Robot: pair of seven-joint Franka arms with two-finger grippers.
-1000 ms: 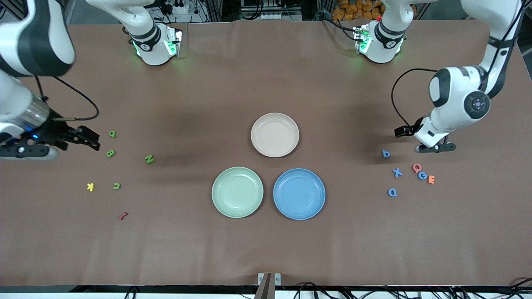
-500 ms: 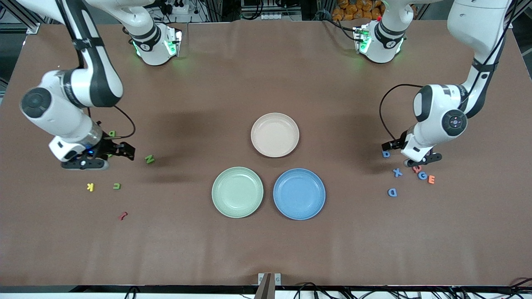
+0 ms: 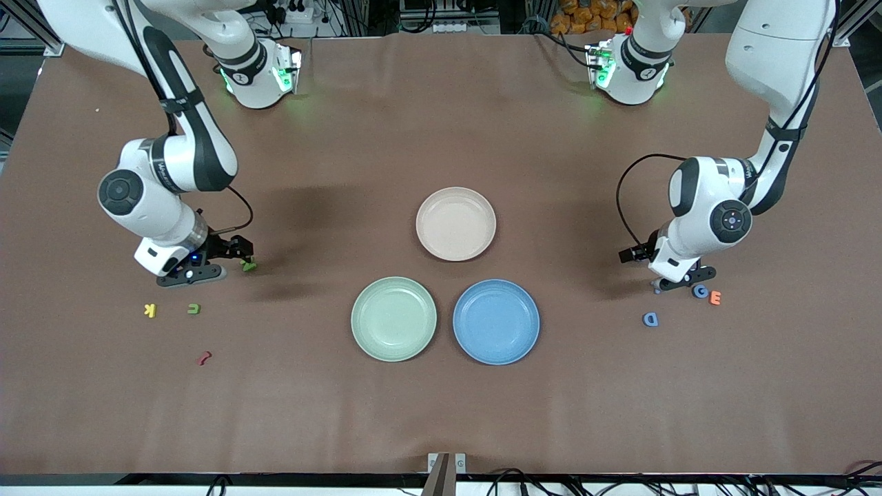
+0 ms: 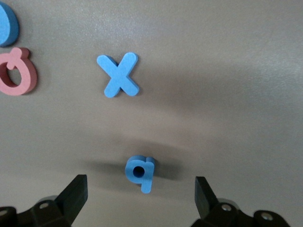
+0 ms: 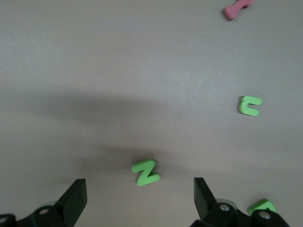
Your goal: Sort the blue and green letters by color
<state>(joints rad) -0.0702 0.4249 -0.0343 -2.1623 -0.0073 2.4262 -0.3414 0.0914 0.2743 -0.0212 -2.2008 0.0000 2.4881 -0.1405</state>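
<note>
My left gripper [image 3: 635,253] is open and hangs low over the blue b [image 4: 140,171], which lies between its fingers [image 4: 75,191]. The blue X [image 4: 120,74] lies just past it; the arm hides both in the front view. The blue G [image 3: 700,291] and blue D [image 3: 650,319] lie nearer the front camera. My right gripper [image 3: 238,249] is open over the green N [image 3: 248,264], which also shows in the right wrist view [image 5: 146,172] between the fingers. The green U [image 3: 193,308] lies nearer the camera. The right arm hides the green P and B in the front view.
A pale pink plate [image 3: 455,224], a green plate [image 3: 393,319] and a blue plate [image 3: 496,322] sit mid-table. A pink Q [image 4: 16,73] and an orange E [image 3: 715,297] lie by the blue letters. A yellow K [image 3: 150,310] and a red piece [image 3: 204,357] lie near the green U.
Both arms have swung in toward mid-table and come down. The right gripper went from beside the P and B to over the N; the left gripper moved over the b.
</note>
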